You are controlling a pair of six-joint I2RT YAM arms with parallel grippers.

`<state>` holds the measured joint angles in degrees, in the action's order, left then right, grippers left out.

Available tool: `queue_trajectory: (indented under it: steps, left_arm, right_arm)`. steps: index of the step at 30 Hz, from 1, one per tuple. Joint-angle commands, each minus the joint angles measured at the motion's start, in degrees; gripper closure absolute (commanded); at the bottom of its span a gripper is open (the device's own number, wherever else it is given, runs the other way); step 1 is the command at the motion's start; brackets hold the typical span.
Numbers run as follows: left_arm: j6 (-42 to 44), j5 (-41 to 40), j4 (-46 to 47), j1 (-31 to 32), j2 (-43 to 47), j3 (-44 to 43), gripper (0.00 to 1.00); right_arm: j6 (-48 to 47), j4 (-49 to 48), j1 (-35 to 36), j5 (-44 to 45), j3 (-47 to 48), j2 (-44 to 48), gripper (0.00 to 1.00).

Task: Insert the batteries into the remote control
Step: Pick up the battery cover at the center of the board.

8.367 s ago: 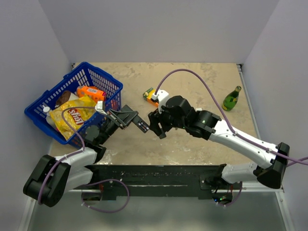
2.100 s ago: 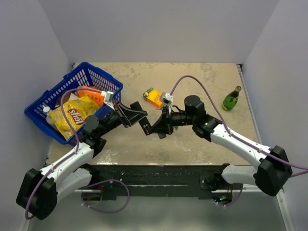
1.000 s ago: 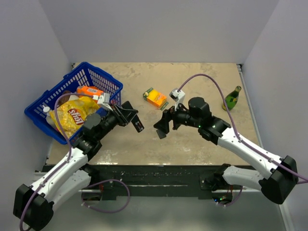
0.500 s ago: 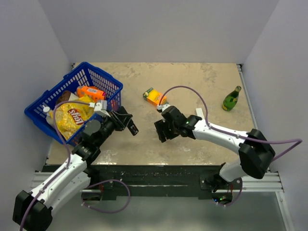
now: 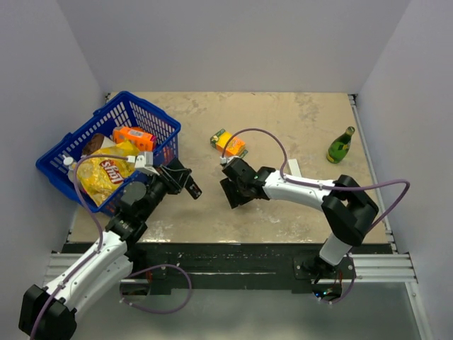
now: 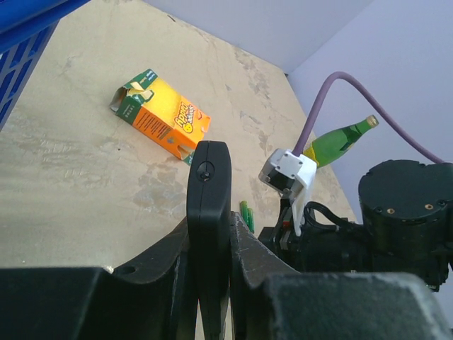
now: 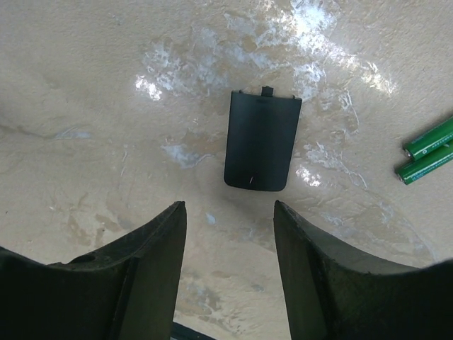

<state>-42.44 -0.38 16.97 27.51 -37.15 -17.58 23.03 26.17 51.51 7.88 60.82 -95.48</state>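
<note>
My left gripper (image 5: 185,183) is shut on the black remote control (image 5: 191,188) and holds it off the table next to the basket. In the left wrist view the remote (image 6: 209,191) stands on edge between my fingers (image 6: 244,244). The two green batteries (image 7: 428,149) lie side by side on the table and also show in the left wrist view (image 6: 246,214). The black cover (image 7: 262,140) lies flat on the table, just ahead of my open, empty right gripper (image 7: 230,212). In the top view the right gripper (image 5: 233,191) hides the batteries and the cover.
A blue basket (image 5: 71,145) with snack packs stands at the left. An orange carton (image 5: 230,144) lies behind the right gripper. A green bottle (image 5: 340,145) lies at the far right. A white bar (image 5: 292,168) shows beside the right arm.
The two grippers, which met around the remote, have drawn apart. The left one pulled the remote back toward the basket. The right one moved down low over the table.
</note>
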Motion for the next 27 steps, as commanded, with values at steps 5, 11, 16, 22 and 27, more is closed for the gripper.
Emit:
queue_trajectory:
  steps: [5, 11, 16, 22, 27]
  left_arm:
    - [-0.02, -0.76, 3.68, 0.18, 1.90, 0.53, 1.00]
    - [-0.02, -0.06, 3.68, 0.18, 1.73, 0.45, 1.00]
    - [-0.10, 0.03, 3.68, 0.18, 1.90, 0.45, 1.00]
    - [-0.10, 0.03, 3.77, 0.09, 1.73, 0.45, 1.00]
    - [-0.28, 0.12, 4.12, 0.18, 1.29, 0.27, 1.00]
  right_arm:
    - [0.97, 1.16, 0.17, 3.11, 4.57, -4.01, 0.45]
    - [0.97, 3.79, 0.09, 4.68, 7.56, -7.96, 0.45]
    - [1.06, 5.20, -0.09, 5.13, 8.61, -9.81, 0.45]
    - [0.79, 6.52, -0.35, 5.13, 8.88, -11.21, 0.46]
    - [0.79, 7.40, -0.35, 4.87, 9.76, -12.80, 0.48]
